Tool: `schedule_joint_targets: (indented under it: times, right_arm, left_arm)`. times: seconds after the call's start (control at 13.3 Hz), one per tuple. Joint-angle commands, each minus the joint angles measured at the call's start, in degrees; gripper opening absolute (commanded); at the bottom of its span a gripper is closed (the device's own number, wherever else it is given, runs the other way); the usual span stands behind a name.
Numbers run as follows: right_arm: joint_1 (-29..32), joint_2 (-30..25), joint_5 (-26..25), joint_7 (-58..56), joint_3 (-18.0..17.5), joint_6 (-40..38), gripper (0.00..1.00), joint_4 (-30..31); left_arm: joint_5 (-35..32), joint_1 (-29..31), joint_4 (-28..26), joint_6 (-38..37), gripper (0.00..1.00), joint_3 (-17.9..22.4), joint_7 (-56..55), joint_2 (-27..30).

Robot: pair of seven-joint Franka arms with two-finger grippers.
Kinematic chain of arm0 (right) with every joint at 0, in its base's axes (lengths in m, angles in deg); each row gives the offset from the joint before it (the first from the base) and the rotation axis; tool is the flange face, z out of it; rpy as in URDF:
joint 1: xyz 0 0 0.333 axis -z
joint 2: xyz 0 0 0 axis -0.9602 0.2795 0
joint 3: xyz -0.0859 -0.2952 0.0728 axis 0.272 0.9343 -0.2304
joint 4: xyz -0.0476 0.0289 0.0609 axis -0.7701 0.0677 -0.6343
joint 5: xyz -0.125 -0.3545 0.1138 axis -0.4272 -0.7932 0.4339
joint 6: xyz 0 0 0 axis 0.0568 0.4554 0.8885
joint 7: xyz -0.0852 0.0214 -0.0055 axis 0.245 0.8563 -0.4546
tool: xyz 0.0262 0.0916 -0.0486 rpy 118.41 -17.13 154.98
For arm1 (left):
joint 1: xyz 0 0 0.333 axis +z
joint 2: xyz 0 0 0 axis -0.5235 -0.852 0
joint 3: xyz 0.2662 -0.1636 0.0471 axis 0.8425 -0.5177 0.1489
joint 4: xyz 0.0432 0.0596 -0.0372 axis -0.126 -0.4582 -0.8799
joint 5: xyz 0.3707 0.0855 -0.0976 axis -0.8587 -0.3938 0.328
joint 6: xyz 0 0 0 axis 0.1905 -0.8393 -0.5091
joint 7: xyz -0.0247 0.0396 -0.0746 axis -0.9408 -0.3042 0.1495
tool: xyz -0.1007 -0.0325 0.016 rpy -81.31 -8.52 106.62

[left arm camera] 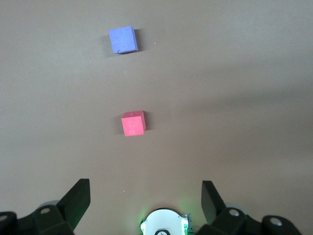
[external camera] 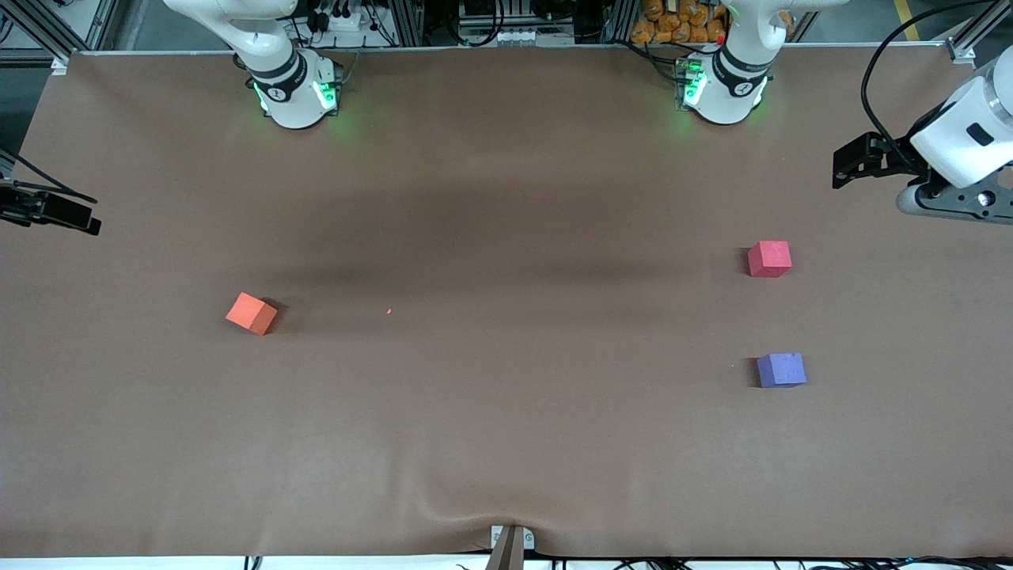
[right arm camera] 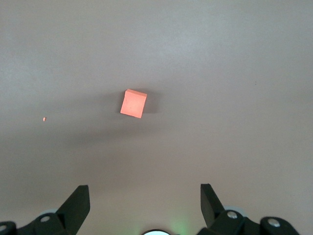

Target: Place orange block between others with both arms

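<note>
The orange block lies on the brown cloth toward the right arm's end of the table. The others lie toward the left arm's end. They are a pinkish-red cube and a purple cube nearer to the front camera, with a gap of bare cloth between them. My left gripper hangs open and empty over bare cloth at the left arm's end. My right gripper hangs open and empty over the cloth's edge at the right arm's end.
A tiny orange crumb lies beside the orange block, toward the table's middle. The cloth bulges in a wrinkle by a clamp at the edge nearest the front camera. The arms' green-lit bases stand along the farthest edge.
</note>
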Motion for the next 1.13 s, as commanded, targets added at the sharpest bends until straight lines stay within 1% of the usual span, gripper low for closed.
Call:
schedule_joint_targets:
  times: [0.0, 0.23, 0.38, 0.53, 0.68, 0.75, 1.05]
  right_arm:
    - [-1.91, 0.75, -0.42, -0.07, -0.06, -1.96, 1.00, -0.04]
    - [-3.41, 4.69, -0.25, 0.37, -0.06, -4.08, 1.00, 0.05]
    - [-5.17, 7.59, 2.03, -0.06, -0.06, -4.08, 1.00, 0.05]
    - [-5.00, 10.32, 4.31, 0.19, 0.03, -4.34, 1.00, 0.05]
    - [-3.77, 13.30, 4.41, 0.11, 0.12, -6.61, 1.00, 0.66]
    - [-3.25, 14.62, 4.41, 0.45, 0.12, -6.62, 1.00, 1.80]
    - [-1.66, 21.91, 4.32, 0.45, 0.20, -6.27, 1.00, 1.63]
  left_arm:
    - [-0.65, -0.17, -0.29, -0.85, 1.00, 0.03, -0.40, 0.77]
    - [-0.56, -0.08, -0.29, -1.03, 1.00, 0.12, -0.40, 0.77]
    - [-0.56, -0.08, -0.29, -1.12, 1.00, 0.12, -0.31, 0.69]
    - [-0.56, -0.17, -0.29, -1.12, 1.00, 0.12, -0.40, 0.60]
    - [-0.56, -0.17, -0.29, -1.12, 1.00, 0.12, -0.40, 0.51]
    - [-0.56, -0.17, -0.29, -1.12, 1.00, 0.12, -0.40, 0.51]
    - [-0.56, -0.17, -0.21, -1.03, 1.00, 0.12, -0.40, 0.34]
